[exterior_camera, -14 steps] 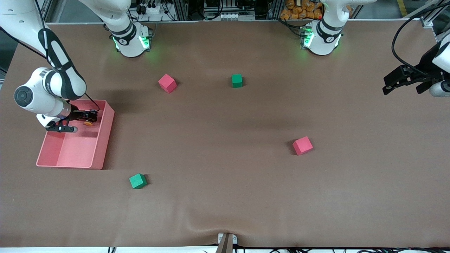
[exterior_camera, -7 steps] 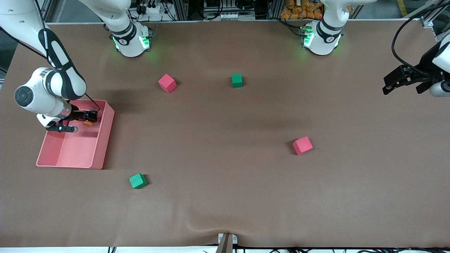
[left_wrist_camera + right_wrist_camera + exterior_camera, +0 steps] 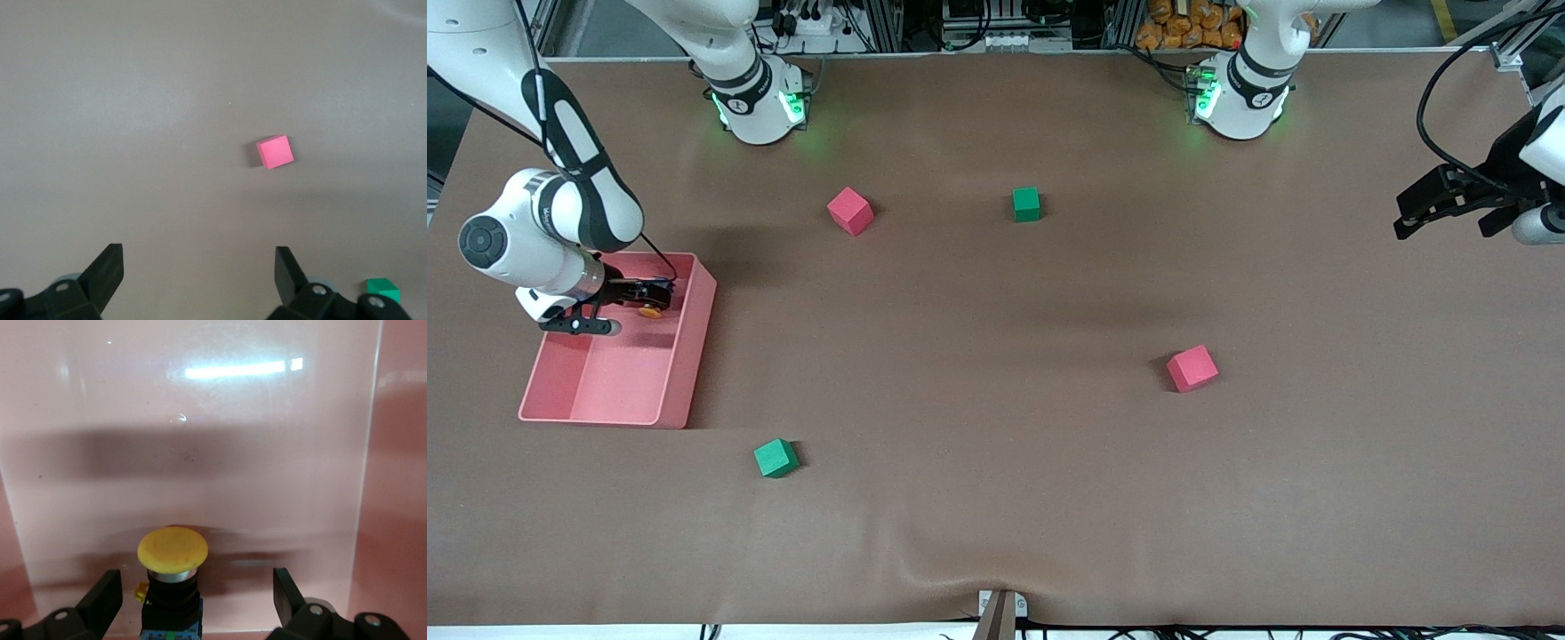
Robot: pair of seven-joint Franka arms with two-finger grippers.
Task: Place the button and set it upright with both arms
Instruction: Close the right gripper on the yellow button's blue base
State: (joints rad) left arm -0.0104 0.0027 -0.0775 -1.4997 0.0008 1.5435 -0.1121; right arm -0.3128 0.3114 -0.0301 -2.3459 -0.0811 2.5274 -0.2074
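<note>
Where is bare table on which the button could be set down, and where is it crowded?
Bare cloth lies between the pink bin, the two red cubes and the green cube nearest the camera. Crowded: inside the bin, where the right end effector, open, straddles the button. The left end effector waits open at its table end.

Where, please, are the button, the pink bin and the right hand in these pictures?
button (image 3: 172,550): right wrist view, on its yellow cap.
pink bin (image 3: 690,356): front view, on its side wall.
right hand (image 3: 193,590): right wrist view, midway between its open fingertips.
</note>
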